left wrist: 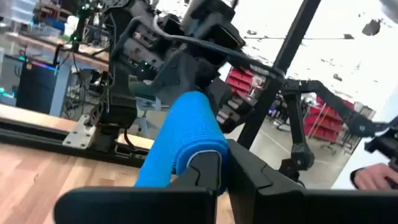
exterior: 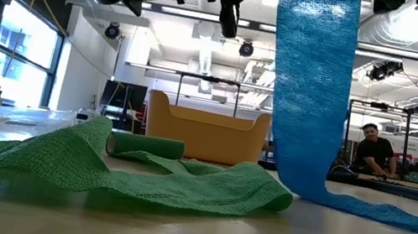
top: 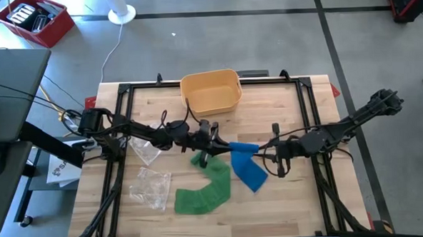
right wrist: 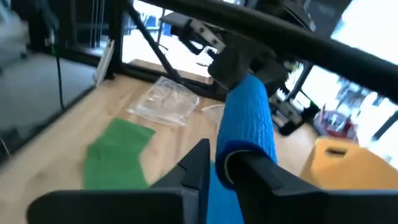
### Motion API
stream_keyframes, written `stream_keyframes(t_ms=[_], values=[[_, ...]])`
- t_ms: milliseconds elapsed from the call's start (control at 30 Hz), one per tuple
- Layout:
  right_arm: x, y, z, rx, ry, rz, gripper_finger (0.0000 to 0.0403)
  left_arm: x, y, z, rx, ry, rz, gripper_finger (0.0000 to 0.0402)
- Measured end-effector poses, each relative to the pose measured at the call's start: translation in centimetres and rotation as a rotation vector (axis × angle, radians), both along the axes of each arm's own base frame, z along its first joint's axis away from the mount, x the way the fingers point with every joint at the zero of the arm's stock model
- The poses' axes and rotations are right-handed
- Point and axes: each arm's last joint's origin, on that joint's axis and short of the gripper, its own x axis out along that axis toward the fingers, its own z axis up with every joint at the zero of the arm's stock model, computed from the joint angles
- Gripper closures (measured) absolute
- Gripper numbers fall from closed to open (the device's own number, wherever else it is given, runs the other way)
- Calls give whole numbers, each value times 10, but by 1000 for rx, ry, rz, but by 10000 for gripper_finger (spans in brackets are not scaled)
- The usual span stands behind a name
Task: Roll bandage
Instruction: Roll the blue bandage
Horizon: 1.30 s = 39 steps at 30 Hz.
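A blue bandage roll (top: 241,147) hangs in the air between my two grippers, above the table's middle. Its loose strip (exterior: 307,91) drops down, and its tail (exterior: 384,213) lies on the table. My left gripper (top: 216,141) is shut on the roll's left end, my right gripper (top: 270,152) slightly open at its right end. A green bandage (top: 206,190) lies spread on the table below, with a small rolled end (exterior: 144,146) resting on the wood. My left gripper (left wrist: 224,158) pinches the blue roll's left end (left wrist: 194,140) between its two fingers (left wrist: 208,171). It comes level from the table's left, along the roll's axis. The roll is lifted clear and lies about level. My right gripper (right wrist: 221,158) has one finger in the core at the roll's right end (right wrist: 245,142) and the other clear of the roll. It comes level from the table's right, along the roll. The strip hangs below, its tail on the table.
A yellow basket (top: 210,90) stands at the far middle of the table. Two clear plastic bags (top: 145,150) (top: 151,187) lie at the left. A black frame (top: 124,90) runs round the table. A person (exterior: 374,149) sits in the room behind.
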Motion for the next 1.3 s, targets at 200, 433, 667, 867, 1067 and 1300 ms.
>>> stream_keyframes(t_ms=[200,433,667,867,1067,1300], values=[[1,-1,1,304,-7,-56,290,0,-3,-1,191,-47,-37,394],[3,-4,6,538,-36,-50,317,-1,-9,-2,367,-88,-62,394],[2,-1,5,346,-37,-23,388,0,-6,-2,204,-33,-65,373],[-1,4,5,57,-41,-11,395,0,20,-2,-149,82,-142,321],[0,12,1,-396,39,69,390,-1,27,-1,-285,121,-175,301],[7,17,-9,-542,93,58,380,-1,26,-2,-267,119,-177,347]])
